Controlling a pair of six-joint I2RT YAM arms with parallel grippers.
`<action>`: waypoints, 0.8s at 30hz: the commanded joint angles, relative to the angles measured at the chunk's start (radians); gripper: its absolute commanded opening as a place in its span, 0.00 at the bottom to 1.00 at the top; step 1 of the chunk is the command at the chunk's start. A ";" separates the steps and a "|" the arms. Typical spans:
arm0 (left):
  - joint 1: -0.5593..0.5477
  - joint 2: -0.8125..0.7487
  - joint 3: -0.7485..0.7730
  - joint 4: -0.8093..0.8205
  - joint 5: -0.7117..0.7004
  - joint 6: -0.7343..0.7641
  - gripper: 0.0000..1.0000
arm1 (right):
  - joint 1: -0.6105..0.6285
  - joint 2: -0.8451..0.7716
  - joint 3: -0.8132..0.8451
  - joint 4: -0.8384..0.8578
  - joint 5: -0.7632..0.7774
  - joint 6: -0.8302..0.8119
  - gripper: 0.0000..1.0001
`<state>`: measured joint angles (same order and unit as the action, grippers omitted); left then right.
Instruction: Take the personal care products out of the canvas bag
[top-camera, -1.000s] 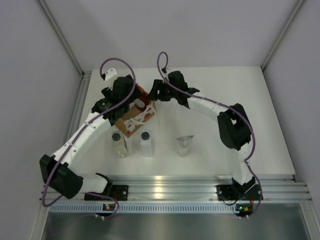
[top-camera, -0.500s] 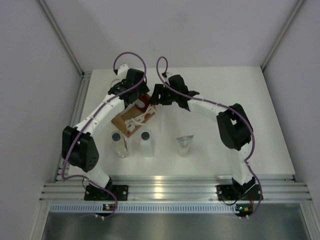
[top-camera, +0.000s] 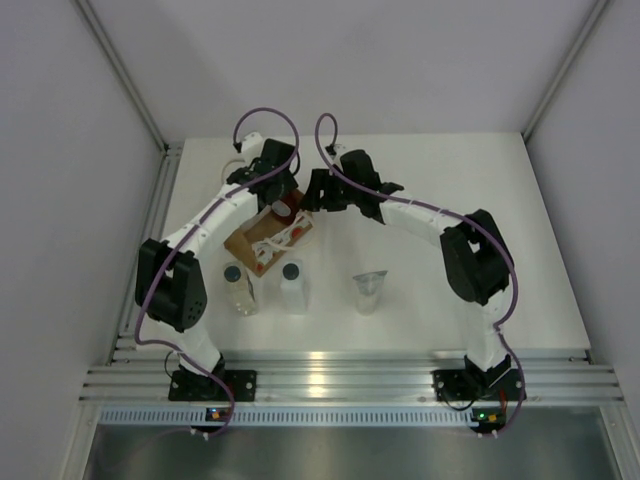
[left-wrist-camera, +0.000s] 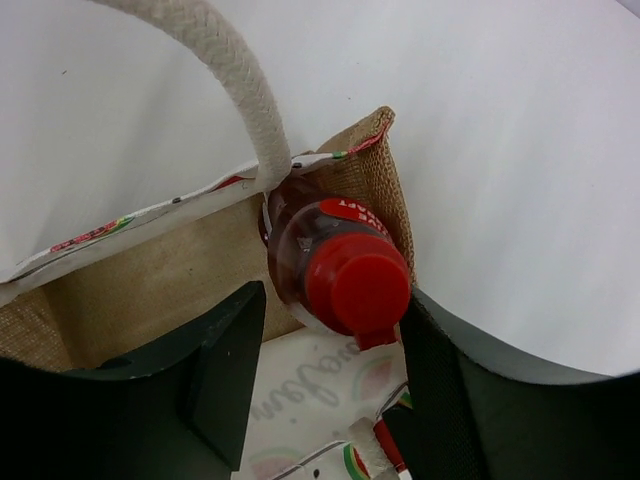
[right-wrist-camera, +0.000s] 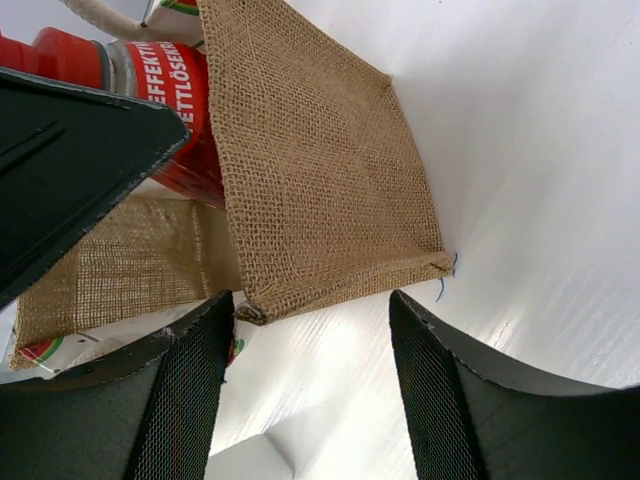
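Top external looks down from far above the canvas bag (top-camera: 262, 240). Left wrist close, looking into it; right wrist close at its side; both share red bottle (left-wrist-camera: 345, 270).

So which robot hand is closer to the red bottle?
Left. The left gripper straddles the red bottle at its cap; the right gripper is outside the canvas bag, by its wall.

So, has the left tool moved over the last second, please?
Yes, the left tool shifted right relative to the unmoved clear bottle, ending over the bag's far end.
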<state>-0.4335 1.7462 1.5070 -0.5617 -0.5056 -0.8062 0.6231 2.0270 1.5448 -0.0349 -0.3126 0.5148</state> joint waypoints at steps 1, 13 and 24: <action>0.004 0.013 0.032 -0.012 -0.024 -0.014 0.59 | -0.017 -0.050 0.003 0.026 -0.008 -0.024 0.62; 0.006 0.093 0.029 -0.024 -0.017 -0.004 0.60 | -0.017 -0.037 0.006 0.059 -0.019 -0.006 0.62; 0.016 0.134 0.021 -0.027 -0.033 -0.002 0.60 | -0.017 -0.025 0.011 0.078 -0.037 0.013 0.62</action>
<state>-0.4362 1.8343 1.5234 -0.5488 -0.5106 -0.8139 0.6193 2.0270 1.5448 -0.0288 -0.3260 0.5201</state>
